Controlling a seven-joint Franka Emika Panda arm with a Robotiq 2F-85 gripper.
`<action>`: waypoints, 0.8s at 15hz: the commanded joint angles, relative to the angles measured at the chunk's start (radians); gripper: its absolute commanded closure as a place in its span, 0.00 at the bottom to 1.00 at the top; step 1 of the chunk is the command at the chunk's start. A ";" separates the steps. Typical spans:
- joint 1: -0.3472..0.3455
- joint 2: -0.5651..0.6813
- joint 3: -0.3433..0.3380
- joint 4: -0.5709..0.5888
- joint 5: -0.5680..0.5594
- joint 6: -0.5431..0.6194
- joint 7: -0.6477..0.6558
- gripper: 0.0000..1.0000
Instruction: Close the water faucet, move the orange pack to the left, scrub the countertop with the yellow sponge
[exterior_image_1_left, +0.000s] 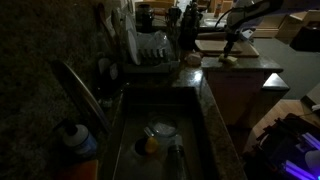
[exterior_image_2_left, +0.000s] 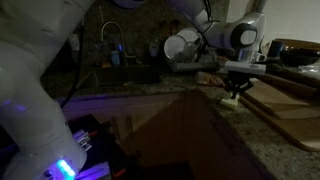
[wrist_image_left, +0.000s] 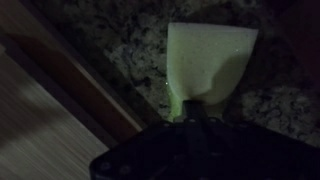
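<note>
- The countertop (exterior_image_2_left: 240, 145) is a dark, speckled stone slab with a squared edge; the wrist view shows that edge running from 11 o'clock down to 7 o'clock.
- A sink (exterior_image_1_left: 125, 120) is set into the slab (its contents are not on the stone).
- The yellow sponge (wrist_image_left: 212, 55) rests on the stone, at about 1 o'clock in the wrist view, close to the edge.
- Pale wooden boards (exterior_image_2_left: 285, 102) lie at 3 o'clock of the sponge in an exterior view.
- A dish rack (exterior_image_1_left: 150, 50) with plates stands at 12 o'clock of the sink.
- A dark-capped bottle (exterior_image_1_left: 76, 140) stands at 8 o'clock of the sink.
- A small tan lump, probably the orange pack (exterior_image_1_left: 193, 60), sits at 1 o'clock of the sink.
</note>
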 joint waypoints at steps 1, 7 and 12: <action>0.001 -0.046 -0.013 -0.068 -0.015 -0.064 0.075 1.00; -0.023 -0.065 -0.065 -0.107 -0.019 -0.019 0.218 0.59; -0.030 -0.033 -0.058 -0.052 -0.022 -0.045 0.210 0.59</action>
